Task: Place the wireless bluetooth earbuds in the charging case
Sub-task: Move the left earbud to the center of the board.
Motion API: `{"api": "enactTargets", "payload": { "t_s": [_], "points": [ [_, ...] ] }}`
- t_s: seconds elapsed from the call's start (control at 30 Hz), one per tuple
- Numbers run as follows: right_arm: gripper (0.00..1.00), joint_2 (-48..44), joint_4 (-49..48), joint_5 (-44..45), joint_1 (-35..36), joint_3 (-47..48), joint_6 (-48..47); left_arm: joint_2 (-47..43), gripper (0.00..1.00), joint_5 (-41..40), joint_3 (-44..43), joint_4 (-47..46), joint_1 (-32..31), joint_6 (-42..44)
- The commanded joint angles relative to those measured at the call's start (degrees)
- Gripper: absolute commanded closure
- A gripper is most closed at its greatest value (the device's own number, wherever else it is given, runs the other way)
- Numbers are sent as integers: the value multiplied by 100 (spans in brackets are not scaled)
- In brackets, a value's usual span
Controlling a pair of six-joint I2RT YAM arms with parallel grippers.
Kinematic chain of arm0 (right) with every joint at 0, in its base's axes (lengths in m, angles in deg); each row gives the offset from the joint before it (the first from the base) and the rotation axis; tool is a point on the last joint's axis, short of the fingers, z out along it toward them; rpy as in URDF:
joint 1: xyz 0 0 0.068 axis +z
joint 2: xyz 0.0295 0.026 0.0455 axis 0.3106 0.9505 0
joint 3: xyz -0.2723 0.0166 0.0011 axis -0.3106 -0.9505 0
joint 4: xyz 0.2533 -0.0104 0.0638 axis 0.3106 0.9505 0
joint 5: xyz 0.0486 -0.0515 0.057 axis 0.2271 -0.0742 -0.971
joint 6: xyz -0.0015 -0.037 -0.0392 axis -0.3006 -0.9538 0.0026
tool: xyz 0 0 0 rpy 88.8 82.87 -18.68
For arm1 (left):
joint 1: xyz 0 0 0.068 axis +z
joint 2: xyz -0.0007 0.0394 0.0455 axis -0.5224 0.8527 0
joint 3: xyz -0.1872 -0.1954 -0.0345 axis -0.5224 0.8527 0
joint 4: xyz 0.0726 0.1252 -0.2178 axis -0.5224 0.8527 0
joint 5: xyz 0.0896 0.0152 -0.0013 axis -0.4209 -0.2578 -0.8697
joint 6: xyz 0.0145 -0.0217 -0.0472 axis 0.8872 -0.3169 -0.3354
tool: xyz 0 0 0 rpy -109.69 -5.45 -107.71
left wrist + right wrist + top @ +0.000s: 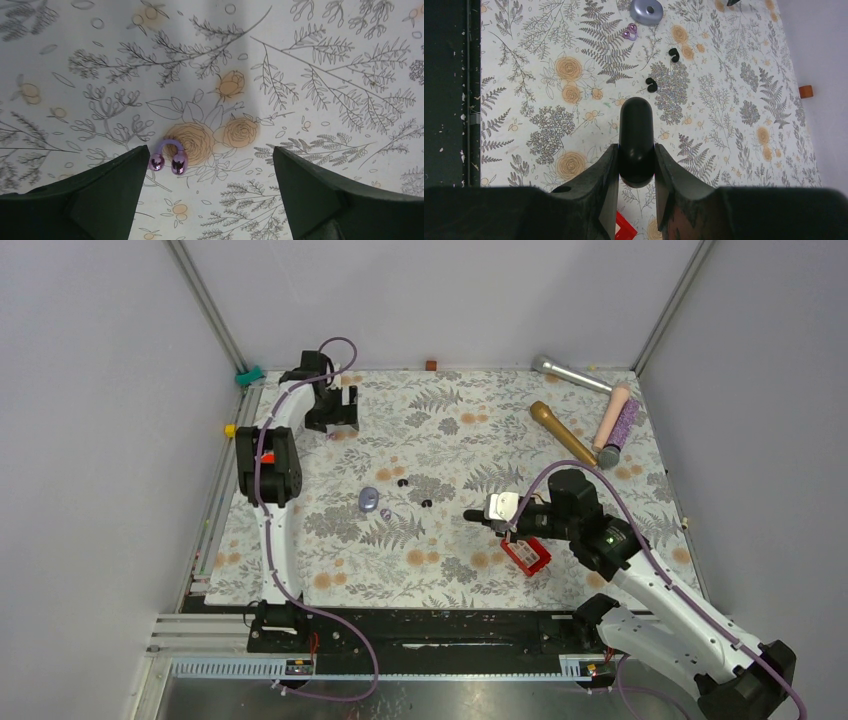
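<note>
The right gripper has its two fingers pinched on the black charging case. The case's rounded end pokes out past the fingertips toward the top of the wrist frame. In the overhead shot this is a bit right of center.

The buds are all out on the floral cloth. In the right wrist view the two black earbuds lie above the held case, a little apart from each other. The pale purple earbuds sit together further up, just beside a grey-lilac oval case at the top edge. Overhead, that whole cluster is slightly left of center.

The left gripper is way off in the upper left of the overhead frame, fingers spread wide with nothing between them. Its wrist cam looks down at the cloth. A small purple looped piece, two glossy round ends joined by a thin arc, lies there close to the finger on the left side of the frame. Can't tell what it is exactly.

A red block sits just below the right gripper in the overhead view. Four microphones lie in the upper right corner.
</note>
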Motion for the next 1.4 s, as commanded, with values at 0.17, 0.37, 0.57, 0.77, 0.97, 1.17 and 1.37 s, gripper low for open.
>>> {"api": "enactTargets", "payload": {
  "t_s": [0.17, 0.37, 0.57, 0.77, 0.97, 1.17, 1.37],
  "points": [
    [100, -108, -210, -177, -91, 26, 129, 111, 14, 767, -112, 212, 9, -220],
    [100, -113, -218, -206, -101, 29, 142, -43, 18, 1105, 267, 98, -125, -184],
    [100, -139, -216, -247, -118, 31, 166, -127, 18, 1116, 427, 166, -461, -91],
    [100, -200, -210, -275, -158, 29, 188, -46, 21, 1185, 455, 282, -826, -97],
    [100, -231, -214, -308, -181, 25, 183, -300, 21, 1346, 902, 180, -1330, -100],
    [100, -259, -210, -340, -205, 37, 238, -503, 21, 1525, 1236, 74, -1924, -59],
    [100, -204, -212, -435, -225, 105, 439, -1120, 12, 1690, 896, -24, -1842, 61]
  ]
}}
